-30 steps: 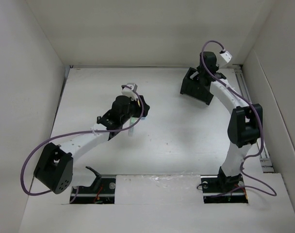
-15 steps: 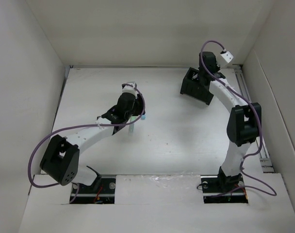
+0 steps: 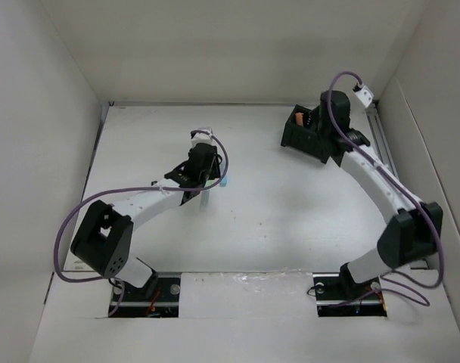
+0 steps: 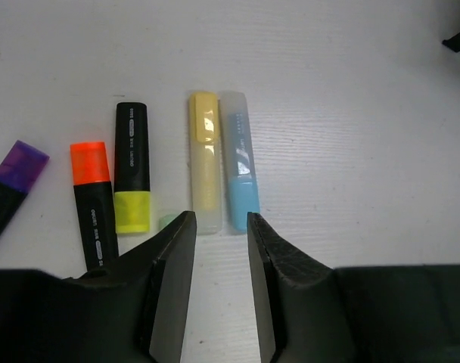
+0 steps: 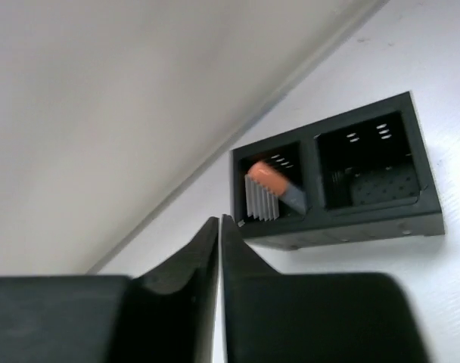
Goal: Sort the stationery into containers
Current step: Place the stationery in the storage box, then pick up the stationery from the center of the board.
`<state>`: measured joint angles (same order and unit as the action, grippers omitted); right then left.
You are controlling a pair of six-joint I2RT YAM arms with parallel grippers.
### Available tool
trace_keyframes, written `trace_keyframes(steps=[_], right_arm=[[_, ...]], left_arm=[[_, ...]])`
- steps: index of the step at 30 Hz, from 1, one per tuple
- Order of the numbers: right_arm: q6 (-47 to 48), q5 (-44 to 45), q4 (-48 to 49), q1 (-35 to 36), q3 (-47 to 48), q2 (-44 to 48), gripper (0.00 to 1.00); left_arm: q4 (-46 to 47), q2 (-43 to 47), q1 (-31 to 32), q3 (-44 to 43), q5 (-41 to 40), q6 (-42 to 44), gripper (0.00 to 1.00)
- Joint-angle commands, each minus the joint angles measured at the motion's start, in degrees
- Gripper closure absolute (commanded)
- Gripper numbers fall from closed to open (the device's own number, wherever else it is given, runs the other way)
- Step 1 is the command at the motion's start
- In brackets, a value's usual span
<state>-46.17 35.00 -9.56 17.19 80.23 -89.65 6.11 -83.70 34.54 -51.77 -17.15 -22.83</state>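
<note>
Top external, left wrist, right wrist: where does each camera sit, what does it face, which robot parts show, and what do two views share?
Top external: above, behind the bases, looking down on the table; left arm and right arm show.
Left wrist: looks down at markers; its open jaws below.
Right wrist: faces the black box; shut jaws below.
Shared: the box, in top and right wrist.

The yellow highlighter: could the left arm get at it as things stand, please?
Probably yes. The left gripper hangs open just short of the yellow highlighter, with nothing between them. The blue highlighter lies close alongside it, though, so one finger may catch that too.
</note>
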Motion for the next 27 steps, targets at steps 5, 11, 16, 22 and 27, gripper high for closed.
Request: trace_keyframes(steps=[5,11,16,22,27], right_arm=[[-5.24,-9.25,5.86,4.69,-18.67,15.18,1.0],[-5.77,-12.23,6.57,7.32,-23.98,18.28,0.82],[-4.72,-14.26,6.57,7.33,-25.47,19.33,0.7],[-4.72,-14.79,6.57,7.33,-26.0,19.33,0.67],[-4.72,-14.79,7.1,7.33,-26.0,19.33,0.66]], left_arm=[[-3.12,-8.05,0.17,-6.41,-3.95,-0.11,0.74],[-3.12,-13.59,-0.88,-8.87,-3.24,-0.11,0.71],[-3.83,-16.4,-0.88,-10.63,-3.24,-0.11,0.65],[-4.7,-20.54,-0.88,-13.53,-3.24,-0.11,0.62],[-5.85,-22.03,-0.88,-14.06,-5.27,-0.11,0.63]])
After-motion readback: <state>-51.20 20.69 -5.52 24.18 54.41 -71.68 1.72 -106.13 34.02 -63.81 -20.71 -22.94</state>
